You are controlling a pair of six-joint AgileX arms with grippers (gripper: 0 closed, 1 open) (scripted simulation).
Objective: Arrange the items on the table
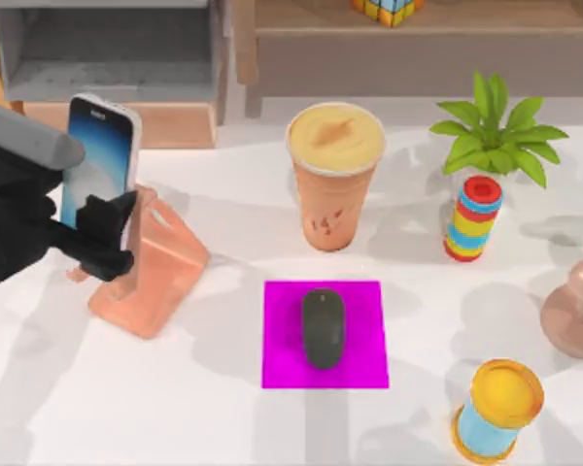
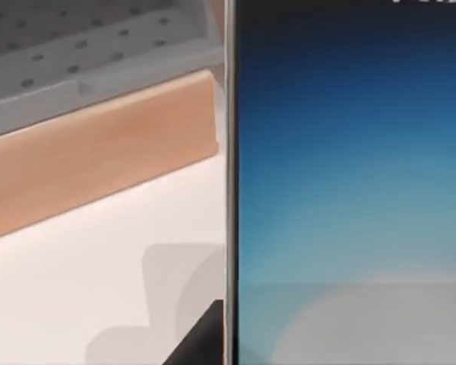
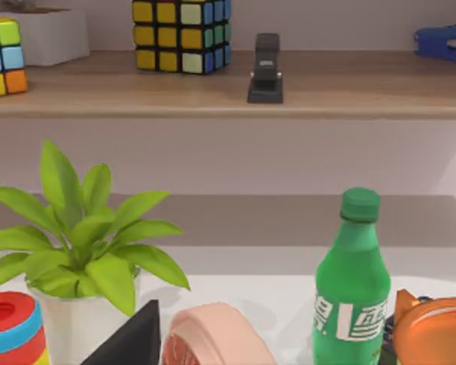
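Note:
My left gripper (image 1: 105,236) is at the table's left, shut on the lower part of the smartphone (image 1: 99,155). It holds the phone upright over the salmon stand (image 1: 155,277). The glowing blue screen of the smartphone (image 2: 349,190) looms close in the left wrist view. The dark grey mouse (image 1: 323,327) lies on the magenta pad (image 1: 282,367) at the table's centre. Behind the pad, the orange drink cup (image 1: 334,184) stands upright. A dark part of my right gripper (image 3: 129,342) shows in the right wrist view, parked near the plant.
A potted plant (image 1: 496,136) and a striped ring stack (image 1: 474,218) stand at the back right. A yellow-and-blue spool (image 1: 496,408) is at the front right, and a pink object (image 1: 575,311) at the right edge. A green bottle (image 3: 353,289) stands nearby. Shelves line the back.

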